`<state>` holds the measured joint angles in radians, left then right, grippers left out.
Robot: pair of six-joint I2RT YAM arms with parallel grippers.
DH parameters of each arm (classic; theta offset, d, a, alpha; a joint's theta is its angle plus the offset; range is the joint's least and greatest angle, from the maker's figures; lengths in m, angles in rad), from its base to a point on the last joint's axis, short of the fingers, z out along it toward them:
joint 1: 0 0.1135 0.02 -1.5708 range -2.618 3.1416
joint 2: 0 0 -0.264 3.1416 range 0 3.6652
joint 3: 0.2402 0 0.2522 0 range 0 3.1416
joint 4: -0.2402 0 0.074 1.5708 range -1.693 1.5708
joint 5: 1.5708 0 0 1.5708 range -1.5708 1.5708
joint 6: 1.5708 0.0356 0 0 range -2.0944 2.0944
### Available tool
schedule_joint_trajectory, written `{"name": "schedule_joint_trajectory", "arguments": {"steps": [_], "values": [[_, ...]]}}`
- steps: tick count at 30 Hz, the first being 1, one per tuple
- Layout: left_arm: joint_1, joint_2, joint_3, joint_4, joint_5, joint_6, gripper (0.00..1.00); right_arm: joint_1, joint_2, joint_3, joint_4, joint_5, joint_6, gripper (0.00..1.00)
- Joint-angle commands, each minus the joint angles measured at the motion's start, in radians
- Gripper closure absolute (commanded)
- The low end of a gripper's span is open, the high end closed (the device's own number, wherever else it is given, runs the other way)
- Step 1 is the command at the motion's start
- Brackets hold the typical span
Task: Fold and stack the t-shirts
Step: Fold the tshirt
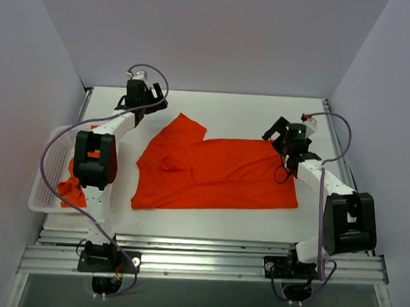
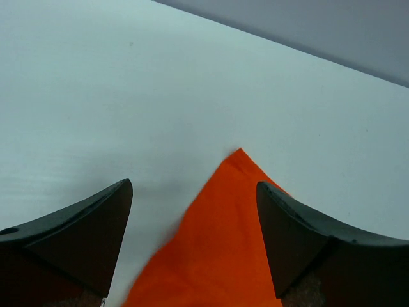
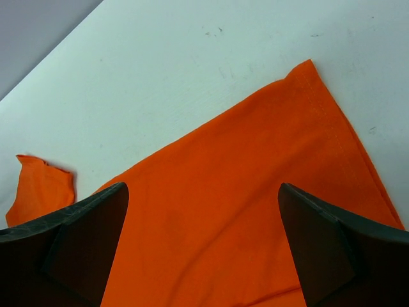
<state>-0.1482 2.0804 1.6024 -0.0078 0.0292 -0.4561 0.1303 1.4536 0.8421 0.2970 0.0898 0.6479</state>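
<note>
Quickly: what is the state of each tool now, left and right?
Left tool: open, holding nothing, over a corner of the t-shirt.
Right tool: open, holding nothing, over the t-shirt.

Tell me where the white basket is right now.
In the top view, the white perforated basket sits at the left edge of the table, beside the left arm, holding a crumpled orange-red t-shirt.

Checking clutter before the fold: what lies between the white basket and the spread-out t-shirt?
In the top view, only a bare strip of table separates the basket from the t-shirt; the left arm crosses above it.
</note>
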Motion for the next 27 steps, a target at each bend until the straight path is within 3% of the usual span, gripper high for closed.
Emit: {"name": "schedule_joint_trajectory", "arguments": {"steps": [1, 2, 5, 11, 27], "values": [[0.01, 0.172, 0.222, -0.085, 0.193, 0.056, 0.13, -0.043, 0.03, 0.034, 0.079, -0.079, -0.01, 0.0], [0.01, 0.258, 0.341, -0.151, 0.202, 0.057, 0.14, -0.061, 0.033, 0.019, 0.088, -0.082, -0.007, 0.0], [0.004, 0.345, 0.448, -0.182, 0.195, 0.04, 0.14, -0.083, 0.036, 0.0, 0.125, -0.13, 0.002, 0.0], [0.002, 0.447, 0.534, -0.222, 0.247, -0.013, 0.13, -0.126, 0.042, -0.031, 0.148, -0.153, 0.021, 0.0], [-0.04, 0.408, 0.372, -0.155, 0.302, -0.07, 0.14, -0.216, 0.053, -0.057, 0.116, -0.16, 0.021, 0.0]]}}
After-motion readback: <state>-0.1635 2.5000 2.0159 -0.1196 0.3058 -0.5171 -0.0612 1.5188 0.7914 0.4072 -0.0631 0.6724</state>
